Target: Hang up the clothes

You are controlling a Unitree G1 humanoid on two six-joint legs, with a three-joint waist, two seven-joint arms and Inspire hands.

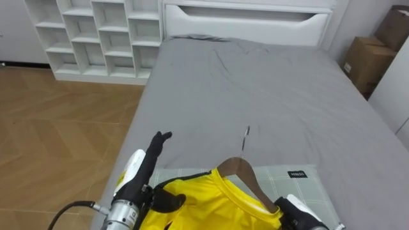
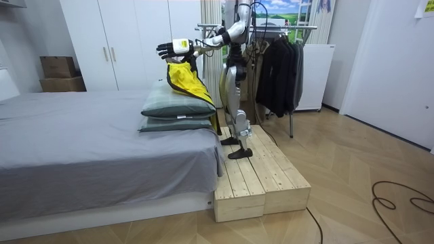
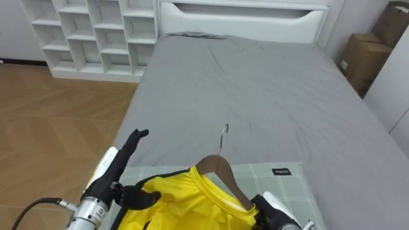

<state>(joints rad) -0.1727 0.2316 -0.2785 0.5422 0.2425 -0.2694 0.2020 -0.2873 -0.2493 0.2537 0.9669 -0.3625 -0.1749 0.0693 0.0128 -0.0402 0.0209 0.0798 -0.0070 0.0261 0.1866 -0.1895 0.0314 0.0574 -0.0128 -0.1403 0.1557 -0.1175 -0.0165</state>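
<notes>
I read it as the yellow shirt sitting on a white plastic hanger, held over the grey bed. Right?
No. The left eye view shows the hanger is brown wood, not white plastic; the yellow shirt sits on it, held over the grey bed.

Yellow shirt (image 1: 211,206) on wooden hanger (image 1: 250,181), hook up, over checked pillow (image 1: 295,186) on grey bed (image 1: 255,83). Left hand (image 1: 137,169) at shirt's left edge, fingers straight. Right hand (image 1: 300,214) bottom right, beside hanger.
</notes>
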